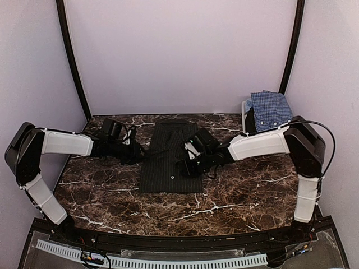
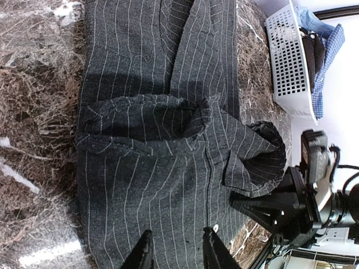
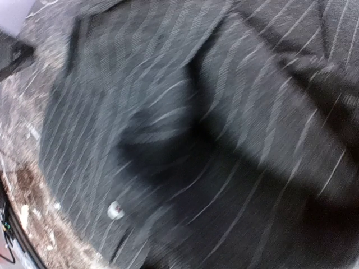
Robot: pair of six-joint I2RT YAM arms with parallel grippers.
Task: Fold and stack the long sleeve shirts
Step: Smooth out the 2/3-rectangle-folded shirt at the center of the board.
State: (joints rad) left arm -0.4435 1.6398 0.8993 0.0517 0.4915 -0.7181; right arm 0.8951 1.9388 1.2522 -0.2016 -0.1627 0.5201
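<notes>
The black pinstripe shirt (image 1: 168, 159) lies in the middle of the table, folded into a long strip; it fills the left wrist view (image 2: 146, 112) and the blurred right wrist view (image 3: 185, 112). My left gripper (image 1: 136, 153) is at the shirt's left edge, open and empty just above the cloth (image 2: 178, 253). My right gripper (image 1: 188, 161) is over the shirt's right side, next to a raised, curled fold (image 2: 255, 159). Its fingers are hidden in its own view. The blue-and-white check shirt (image 1: 270, 109) lies in the white basket (image 1: 245, 115).
The basket stands at the back right corner against the wall and shows in the left wrist view (image 2: 289, 61). The dark marble table (image 1: 224, 207) is bounded by walls at the back and sides.
</notes>
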